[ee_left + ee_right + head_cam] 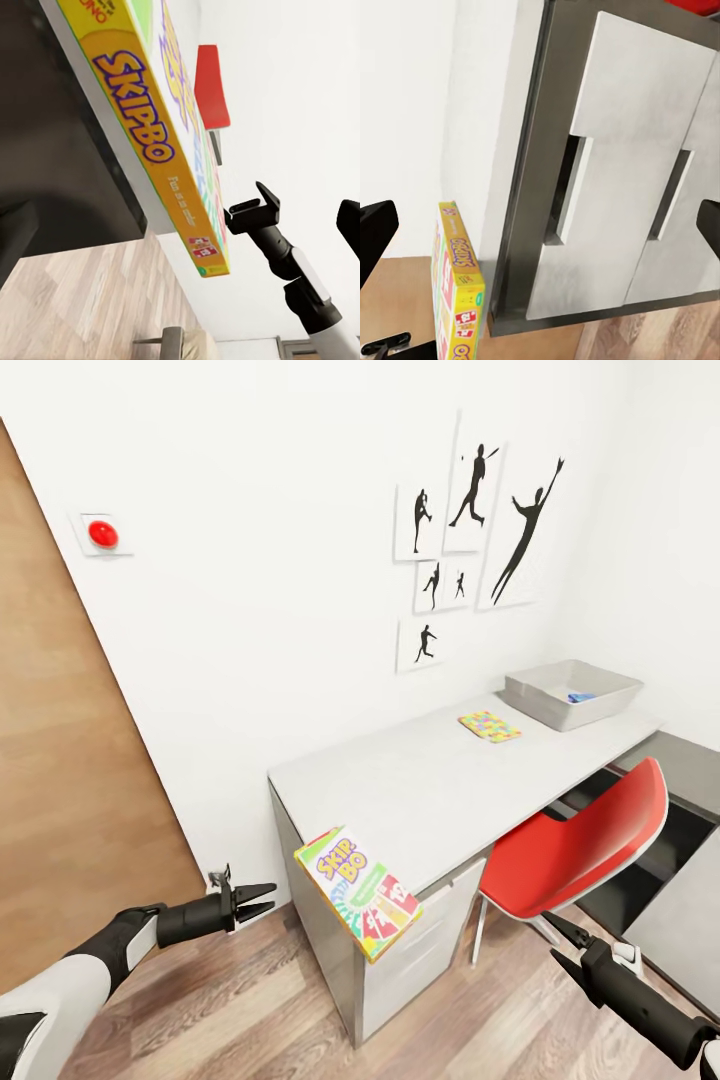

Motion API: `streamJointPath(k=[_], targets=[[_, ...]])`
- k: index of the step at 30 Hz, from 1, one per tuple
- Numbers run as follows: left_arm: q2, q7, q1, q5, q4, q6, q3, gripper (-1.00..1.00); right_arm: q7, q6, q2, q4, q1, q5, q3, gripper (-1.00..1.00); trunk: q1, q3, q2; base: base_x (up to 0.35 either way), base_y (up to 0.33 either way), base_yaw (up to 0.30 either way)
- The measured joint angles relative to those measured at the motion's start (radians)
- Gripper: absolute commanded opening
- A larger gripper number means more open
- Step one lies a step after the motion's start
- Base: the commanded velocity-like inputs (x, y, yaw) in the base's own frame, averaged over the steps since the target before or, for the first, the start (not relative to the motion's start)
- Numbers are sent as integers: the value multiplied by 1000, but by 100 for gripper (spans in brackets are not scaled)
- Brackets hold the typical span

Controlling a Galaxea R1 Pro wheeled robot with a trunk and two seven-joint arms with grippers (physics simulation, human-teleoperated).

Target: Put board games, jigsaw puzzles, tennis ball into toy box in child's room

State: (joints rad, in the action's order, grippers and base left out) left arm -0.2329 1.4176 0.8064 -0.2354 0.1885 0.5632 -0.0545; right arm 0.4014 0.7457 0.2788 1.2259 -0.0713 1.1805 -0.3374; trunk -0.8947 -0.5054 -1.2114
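One SKIP-BO box (358,893) lies at the near corner of the desk (420,785), tilted and hanging out past the edge above the white drawers (420,950). One jigsaw puzzle (489,726) lies flat farther along the desk top, and beyond it, at the far end, stands one toy box (572,692) with something small and blue inside that is too small to name. One red chair (575,843) is drawn up to the desk, six black silhouette prints (470,550) hang on the white wall, and one red button (103,534) sits on a wall plate near the wooden door (60,760). The left hand (258,900) hangs low over the plank floor (230,1000), just left of the desk corner; its fingers stand a little apart, holding and touching nothing. The right hand (560,945) is low at the right, below the chair seat, its two fingers also spread and empty. The left wrist view looks at the box from the side, showing its yellow edge with the SKIP-BO lettering jutting beyond the desk, with the right arm (296,270) across from it. The right wrist view faces the drawer fronts with their two recessed handles (570,187), and shows the box (457,300) edge-on beside the desk's grey side panel.
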Motion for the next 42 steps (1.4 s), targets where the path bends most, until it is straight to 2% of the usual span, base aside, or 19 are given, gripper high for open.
streamJointPath(k=[31,42], targets=[[-2,-3,0,0,0,0,-1,100,0,0,1,-1,0,0,0,100,0,0,0,36,-34,0],[-2,1,0,0,0,1,-1,100,0,0,0,-1,0,0,0,100,0,0,0,1,-149,0]])
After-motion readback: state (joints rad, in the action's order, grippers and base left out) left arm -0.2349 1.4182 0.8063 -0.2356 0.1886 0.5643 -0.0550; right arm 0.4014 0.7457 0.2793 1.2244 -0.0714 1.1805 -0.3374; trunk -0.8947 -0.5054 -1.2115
